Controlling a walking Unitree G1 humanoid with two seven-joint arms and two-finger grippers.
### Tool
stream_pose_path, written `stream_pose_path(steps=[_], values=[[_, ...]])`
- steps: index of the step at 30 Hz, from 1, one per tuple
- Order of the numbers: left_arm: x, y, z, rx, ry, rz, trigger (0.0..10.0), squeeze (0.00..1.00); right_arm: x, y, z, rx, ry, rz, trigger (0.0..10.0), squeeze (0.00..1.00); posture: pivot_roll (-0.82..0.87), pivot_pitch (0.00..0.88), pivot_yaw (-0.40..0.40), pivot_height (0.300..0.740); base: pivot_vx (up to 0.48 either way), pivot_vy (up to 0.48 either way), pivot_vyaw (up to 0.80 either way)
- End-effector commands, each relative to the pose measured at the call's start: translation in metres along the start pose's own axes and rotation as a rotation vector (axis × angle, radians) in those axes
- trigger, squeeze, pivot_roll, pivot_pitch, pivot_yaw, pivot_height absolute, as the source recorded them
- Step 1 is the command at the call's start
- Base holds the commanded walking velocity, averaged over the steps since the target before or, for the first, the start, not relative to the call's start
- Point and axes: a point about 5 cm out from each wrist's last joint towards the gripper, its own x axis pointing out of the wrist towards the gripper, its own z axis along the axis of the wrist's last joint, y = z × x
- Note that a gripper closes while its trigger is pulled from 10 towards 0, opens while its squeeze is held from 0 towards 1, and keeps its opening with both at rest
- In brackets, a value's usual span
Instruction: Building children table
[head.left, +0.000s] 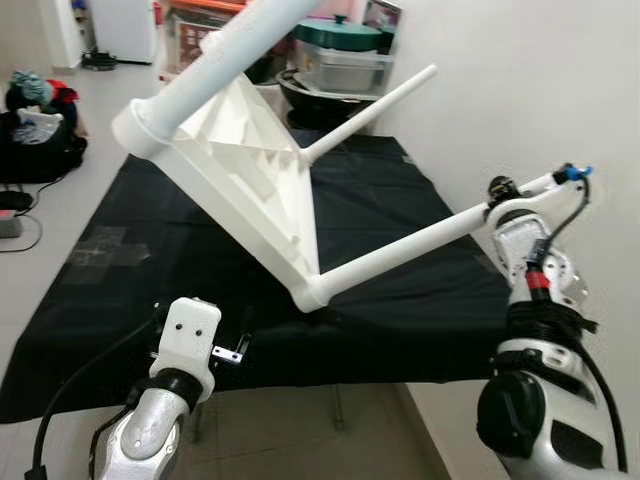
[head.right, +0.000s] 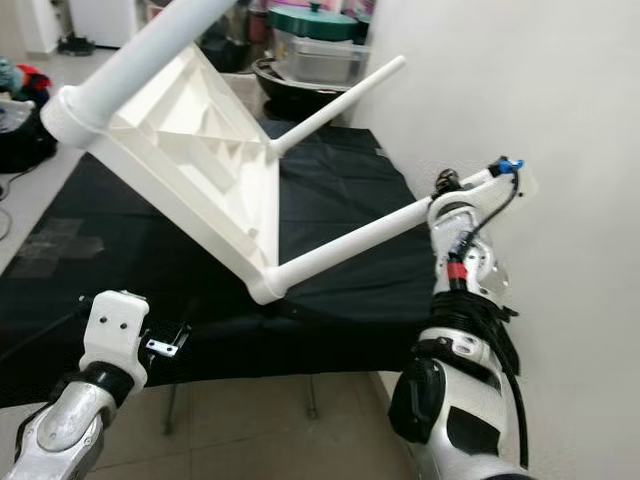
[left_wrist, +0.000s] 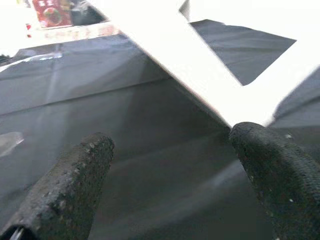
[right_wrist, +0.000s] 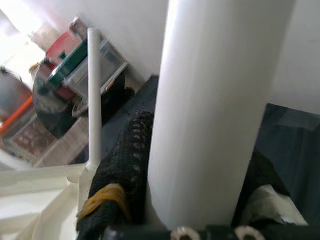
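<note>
Children table (head.left: 255, 165): white plastic, tilted on one corner on the black cloth (head.left: 400, 200), legs pointing out, underside ribs facing the robot.
Right hand (right_wrist: 200, 165): at 3 o'clock beside the wall, clamped round the near white leg (head.left: 400, 250), fingers (right_wrist: 120, 185) pressed to it.
Left hand (left_wrist: 170, 170): at 7 o'clock, low over the cloth's near edge, fingers (left_wrist: 75, 180) spread apart, holding nothing, just short of the table's lower corner.
Background: pots and boxes at 12 o'clock.
</note>
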Motion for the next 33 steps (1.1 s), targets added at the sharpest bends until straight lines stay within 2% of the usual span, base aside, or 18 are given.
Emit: stream_pose_path(steps=[1,8,10,12,14,15,16,17,18,19,20,21,23,33], values=[[-0.001,-0.003,0.000,-0.007,0.005,-0.001,10.0,0.00,-0.009,-0.048,-0.108,-0.277,0.445,-0.172,10.0,0.00,0.04,0.108,-0.116,0.740,0.000,0.000,0.00],[-0.004,-0.005,0.002,-0.011,0.011,-0.003,10.0,0.00,-0.004,-0.046,-0.103,-0.361,0.461,-0.163,10.0,0.00,0.05,0.116,-0.119,0.740,0.000,0.000,0.00],[-0.007,-0.004,0.005,-0.009,0.009,0.006,10.0,0.00,0.000,-0.053,-0.096,-0.412,0.436,-0.202,10.0,0.00,0.06,0.127,-0.121,0.740,0.000,0.000,0.00],[-0.007,-0.004,0.005,-0.009,0.009,0.006,10.0,0.00,0.000,-0.053,-0.096,-0.412,0.436,-0.202,10.0,0.00,0.06,0.127,-0.121,0.740,0.000,0.000,0.00],[-0.010,0.000,0.009,-0.001,0.002,0.024,10.0,0.00,-0.001,-0.074,-0.095,-0.415,0.431,-0.280,10.0,0.00,0.06,0.143,-0.114,0.740,0.000,0.000,0.00],[-0.010,0.000,0.009,-0.001,0.002,0.024,10.0,0.00,-0.001,-0.074,-0.095,-0.415,0.431,-0.280,10.0,0.00,0.06,0.143,-0.114,0.740,0.000,0.000,0.00],[-0.011,0.001,0.012,0.002,0.000,0.029,10.0,0.00,-0.003,-0.085,-0.098,-0.422,0.446,-0.313,10.0,0.00,0.07,0.152,-0.113,0.740,0.000,0.000,0.00],[-0.011,0.001,0.012,0.002,0.000,0.029,10.0,0.00,-0.003,-0.085,-0.098,-0.422,0.446,-0.313,10.0,0.00,0.07,0.152,-0.113,0.740,0.000,0.000,0.00],[-0.012,0.002,0.014,0.003,-0.002,0.032,10.0,0.00,-0.006,-0.095,-0.103,-0.429,0.467,-0.340,10.0,0.00,0.07,0.158,-0.110,0.740,0.000,0.000,0.00],[-0.012,0.002,0.014,0.003,-0.002,0.032,10.0,0.00,-0.006,-0.095,-0.103,-0.429,0.467,-0.340,10.0,0.00,0.07,0.158,-0.110,0.740,0.000,0.000,0.00],[-0.014,0.003,0.017,0.003,-0.006,0.034,10.0,0.00,-0.010,-0.104,-0.109,-0.453,0.491,-0.363,10.0,0.00,0.08,0.164,-0.108,0.740,0.000,0.000,0.00],[-0.014,0.003,0.017,0.003,-0.006,0.034,10.0,0.00,-0.010,-0.104,-0.109,-0.453,0.491,-0.363,10.0,0.00,0.08,0.164,-0.108,0.740,0.000,0.000,0.00],[-0.015,0.004,0.022,0.002,-0.013,0.039,10.0,0.00,-0.017,-0.116,-0.121,-0.490,0.540,-0.371,10.0,0.00,0.08,0.172,-0.108,0.740,0.000,0.000,0.00],[-0.015,0.005,0.028,-0.001,-0.019,0.043,10.0,0.00,-0.024,-0.127,-0.133,-0.527,0.614,-0.328,10.0,0.00,0.07,0.187,-0.105,0.740,0.000,0.000,0.00]])
